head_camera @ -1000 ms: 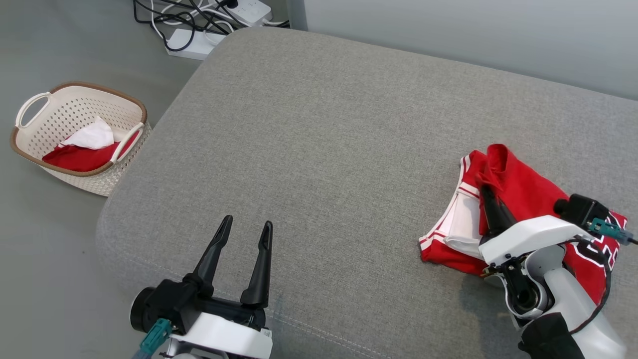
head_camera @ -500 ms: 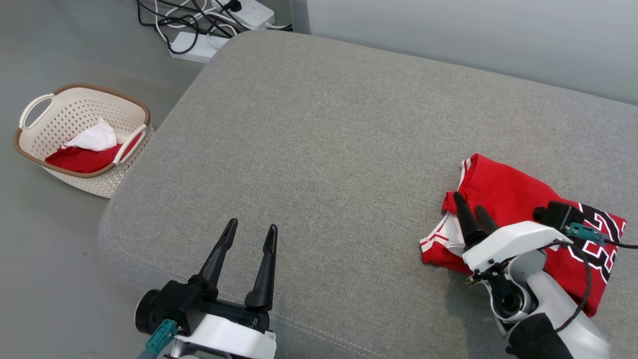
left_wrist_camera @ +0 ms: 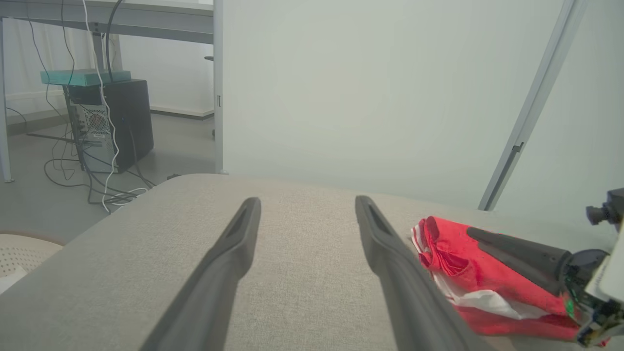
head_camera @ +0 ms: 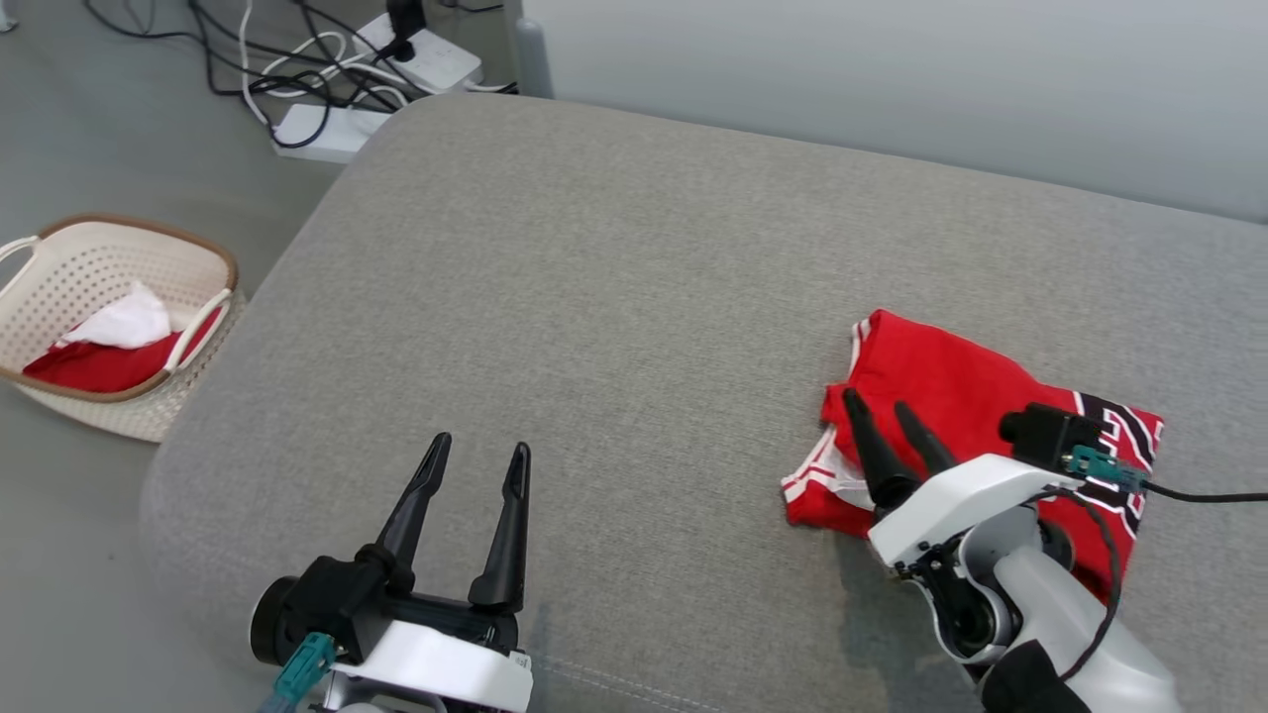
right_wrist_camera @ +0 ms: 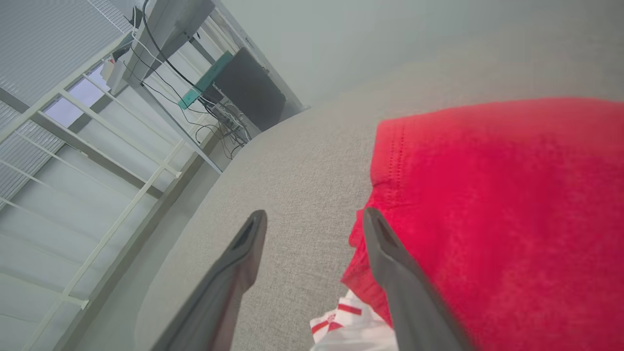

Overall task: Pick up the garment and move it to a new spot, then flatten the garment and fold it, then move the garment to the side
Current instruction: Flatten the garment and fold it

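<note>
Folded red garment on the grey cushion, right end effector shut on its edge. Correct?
Not quite. The right end effector is open, not shut: the right wrist view shows its fingers apart at the edge of the red garment. The garment does lie folded on the grey cushion.

The garment (head_camera: 941,376) lies on the couch's (head_camera: 594,297) right side, the basket (head_camera: 69,277) on the floor (head_camera: 99,149) to its left.
</note>
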